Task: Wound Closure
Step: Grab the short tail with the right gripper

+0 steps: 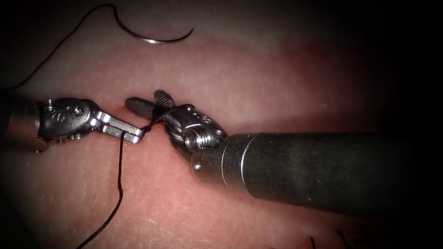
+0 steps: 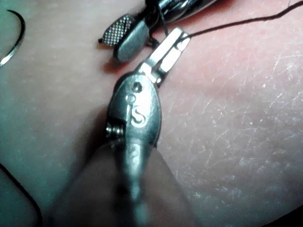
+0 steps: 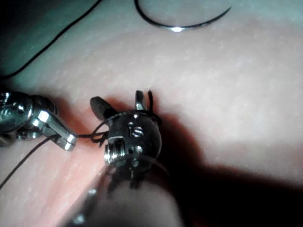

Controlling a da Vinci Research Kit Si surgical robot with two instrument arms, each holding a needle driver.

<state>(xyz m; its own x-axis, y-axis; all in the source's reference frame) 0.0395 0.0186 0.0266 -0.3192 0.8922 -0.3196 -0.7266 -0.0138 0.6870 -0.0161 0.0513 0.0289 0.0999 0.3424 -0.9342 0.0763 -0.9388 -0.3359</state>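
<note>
- Endoscope view: your left tool [image 1: 134, 136] comes in from the left with its jaws clamped on the thread [image 1: 121, 184]. From the tip, one strand drops toward the near edge of the tissue [image 1: 286, 83]. A short, dark stretch runs right to your right tool [image 1: 150, 103]. That tool's jaws are spread apart, grasping nothing, though the thread wraps around their base. The needle [image 1: 157, 39] lies free on the far tissue surface, not driven in and well apart from both tools. Its thread trails off to the far left.
- Left wrist view: the left tool [image 2: 176, 41] shows its jaws pressed together, with the thread [image 2: 236, 22] leaving the tip sideways. The right tool [image 2: 123, 35] sits just beside it, its gaping jaws showing the cross-hatched face.
- Right wrist view: the right tool [image 3: 120, 106] has both jaws parted and empty, with thread [image 3: 92, 135] looped near its wrist and running to the left tool [image 3: 66, 140]. The needle [image 3: 182, 24] rests on the far tissue.
- My judgement: this looks like knot work. Keep your left grip firm and the short strand lightly taut. Mind that the loop does not snag on the right tool's wrist, and keep the free needle in sight.
</note>
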